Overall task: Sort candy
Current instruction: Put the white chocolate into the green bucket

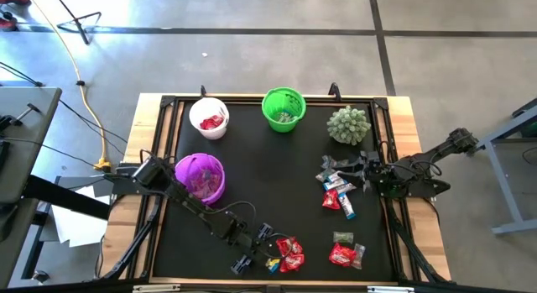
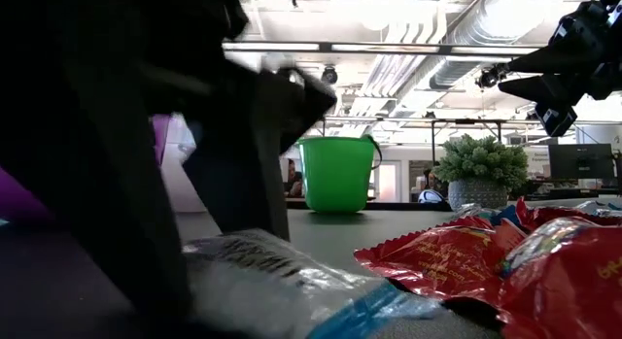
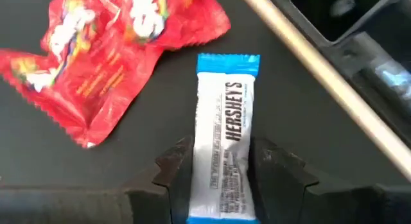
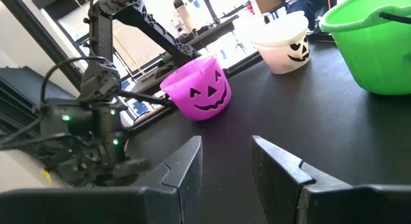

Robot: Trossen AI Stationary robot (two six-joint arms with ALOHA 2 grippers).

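Two claws over a black counter [image 1: 277,171]. Left claw [image 3: 222,167] low at the front edge, fingers [image 3: 172,165] set on either side of a blue-and-white Hershey's bar [image 3: 225,131], pressing its long sides; bar flat on the mat, one end poking out past the fingertips. Just beside it, a crumpled red pack [image 3: 106,54], apart from the bar and not gripped. Seen from above, same claw [image 1: 267,243] next to red packs [image 1: 290,253] near the front rim.

Right claw [image 4: 226,161] raised clear of the counter at the right side, fingers [image 4: 183,166] apart with nothing between them. From above, right claw [image 1: 369,171] hanging by a loose cluster of candy [image 1: 337,192]: red, dark and blue-white pieces scattered on the right half. Further red and silvery pieces [image 1: 346,254] toward the front right corner.

Three buckets toward the back and left: white [image 1: 209,117] with red candy inside, green [image 1: 284,109] with some pale pieces inside, purple [image 1: 200,177] close to the left arm, contents hard to make out. White and purple buckets with jack-o'-lantern faces, plain in the right wrist view. Spiky pale-green potted plant at the back right, well apart from the green bucket.

Low view mostly blocked by the left arm; red wrappers [image 2: 457,261] and a blue-white wrapper [image 2: 292,281] close in front, green bucket [image 2: 336,173] and green plant [image 2: 483,171] beyond.
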